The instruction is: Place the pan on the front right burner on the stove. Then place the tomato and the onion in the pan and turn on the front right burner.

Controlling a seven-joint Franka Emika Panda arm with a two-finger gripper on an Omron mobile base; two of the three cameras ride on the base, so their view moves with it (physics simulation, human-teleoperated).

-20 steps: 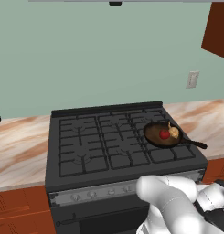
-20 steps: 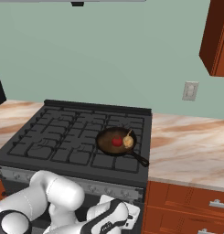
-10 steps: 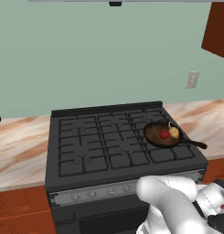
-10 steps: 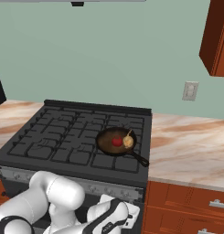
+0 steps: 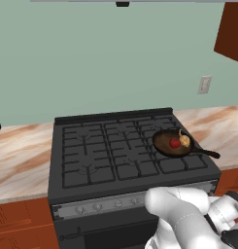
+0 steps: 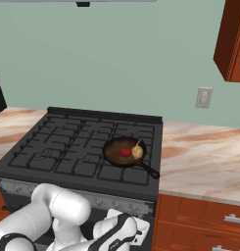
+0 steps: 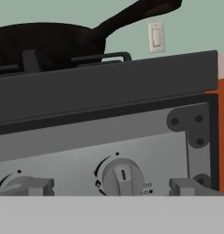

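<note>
The dark pan (image 5: 165, 142) (image 6: 114, 148) sits on the front right burner (image 5: 184, 163) (image 6: 127, 174) of the black stove (image 5: 91, 160) (image 6: 58, 152), its handle pointing to the front right. Inside it lie the red tomato (image 5: 175, 143) (image 6: 125, 152) and, touching it on the right, the tan onion (image 5: 184, 140) (image 6: 137, 152). In the hand view my gripper (image 7: 111, 187) is open, low against the silver front strip, its fingertips (image 7: 35, 186) flanking a round knob (image 7: 122, 176) without touching it. The pan (image 7: 49, 43) shows from below above the strip.
A second knob (image 7: 10, 183) sits left of the flanked one. Marble counter (image 5: 23, 160) (image 6: 204, 162) runs on both sides of the stove, with brown cabinets (image 6: 204, 220) below. A light switch (image 5: 204, 84) (image 6: 204, 97) hangs behind the right counter.
</note>
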